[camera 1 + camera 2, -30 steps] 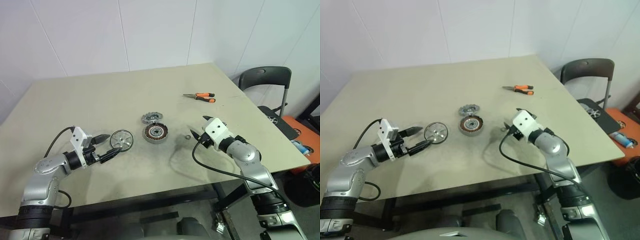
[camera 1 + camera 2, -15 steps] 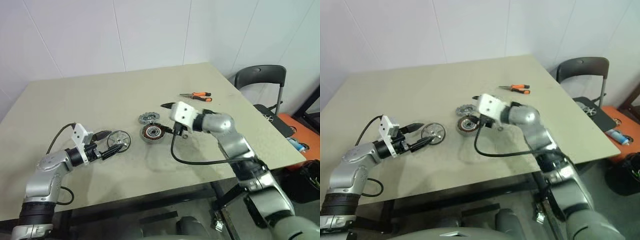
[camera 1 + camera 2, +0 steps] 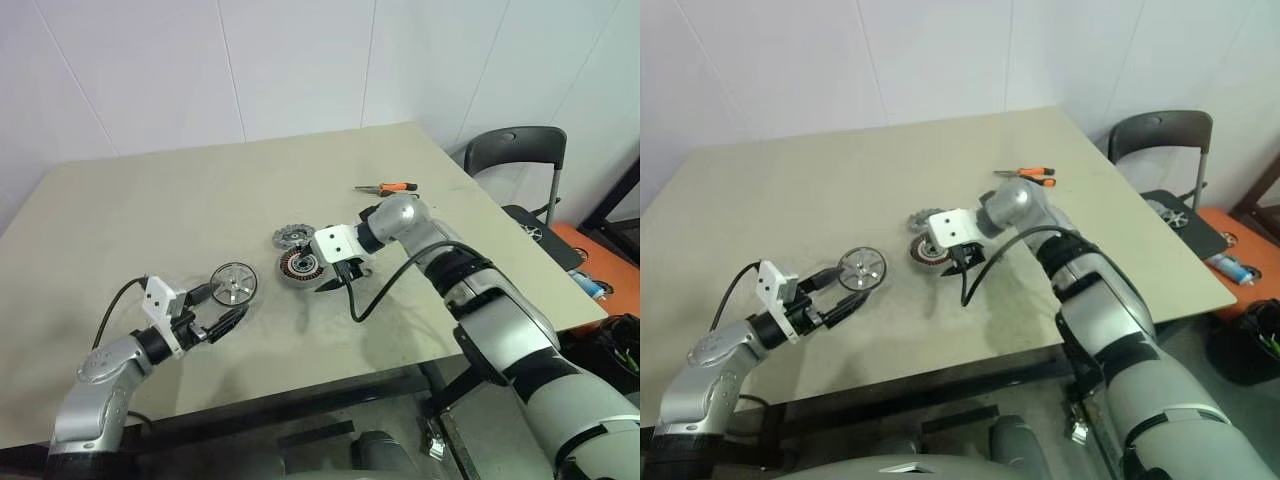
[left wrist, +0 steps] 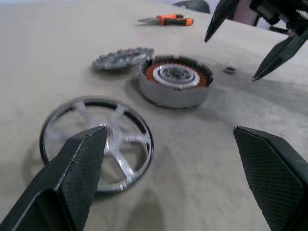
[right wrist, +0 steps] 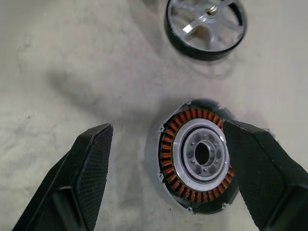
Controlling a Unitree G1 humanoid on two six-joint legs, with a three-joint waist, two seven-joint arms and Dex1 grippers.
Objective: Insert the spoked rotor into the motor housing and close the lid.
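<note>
The shiny silver spoked rotor, a wheel-like metal disc with a dark rim band, is seen lying flat on the beige surface, just ahead of the left pincer, whose black fingers are spread wide and hold nothing. The round motor housing, a grey ring with copper-coloured windings round a silvery centre, lies directly under the right pincer, which is tilted down over it with its fingers set wide apart and empty; in the right wrist view the housing is framed between the two fingers, nearer one of them than the other. The dull grey toothed lid rests just beyond the housing, touching or nearly touching its rim. A small grey washer-like ring and orange-handled pliers lie farther off. The rotor is judged not yet picked up. A flat disc on a hard surface may be pushed away or skidded if the left fingers are closed unevenly. The housing may be nudged into the lid if the right pincer is lowered off-centre, and the two arms could be brought into each other's way over the housing.
</note>
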